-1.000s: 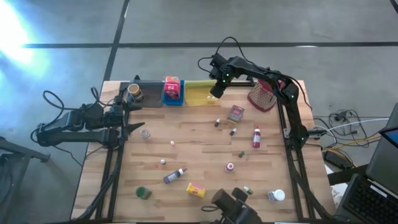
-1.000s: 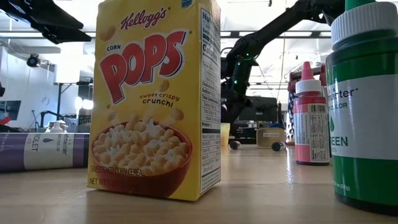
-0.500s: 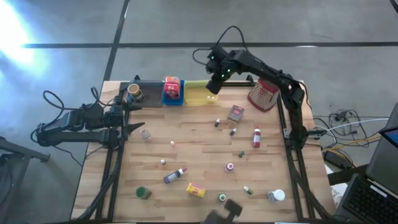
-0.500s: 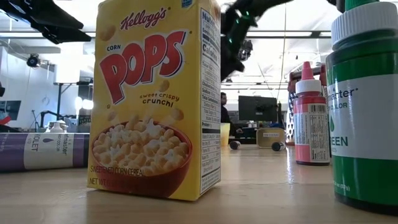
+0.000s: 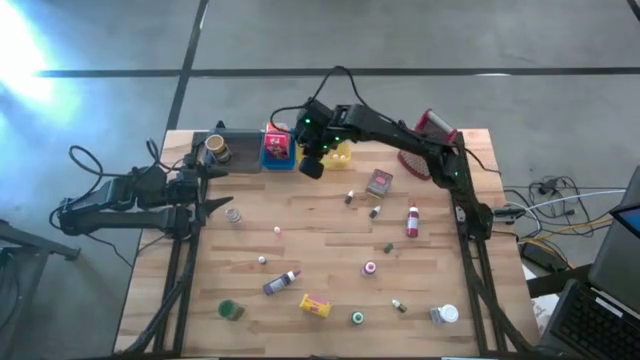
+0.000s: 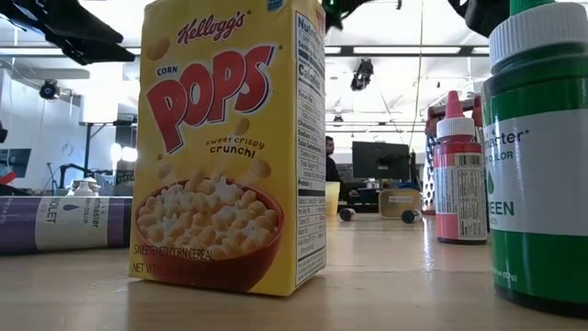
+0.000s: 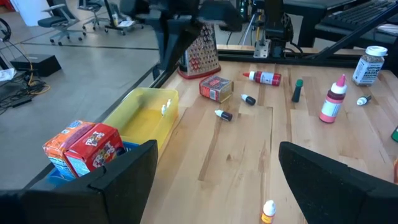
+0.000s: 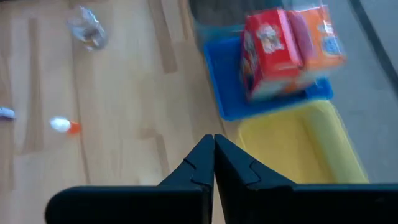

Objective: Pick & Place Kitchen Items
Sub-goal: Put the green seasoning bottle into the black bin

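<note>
The kitchen items lie scattered over the wooden table: a small red box (image 5: 379,181), a red bottle (image 5: 412,222), a purple bottle (image 5: 282,283), a yellow cereal box (image 5: 315,306) and a green jar (image 5: 231,310). My right gripper (image 5: 311,167) hangs shut and empty above the near edge of the trays, where the blue tray (image 5: 278,160) meets the yellow tray (image 5: 341,156). In its wrist view the shut fingertips (image 8: 213,155) point down at the bare wood beside the two trays. My left gripper (image 5: 212,188) waits open at the table's left edge.
The blue tray (image 8: 227,93) holds a red and an orange box (image 8: 286,46). A grey tray (image 5: 238,148) stands to its left. A tiny white thing (image 7: 165,109) lies in the yellow tray (image 7: 146,115). The red-handled grater (image 7: 200,56) stands at the far right. Bare wood shows mid-table.
My right gripper has risen and swung toward the table's left along the far edge, from the yellow tray's right part to the seam between the blue and yellow trays. It has stayed shut. In the low view it has climbed up and left, behind the cereal box.
</note>
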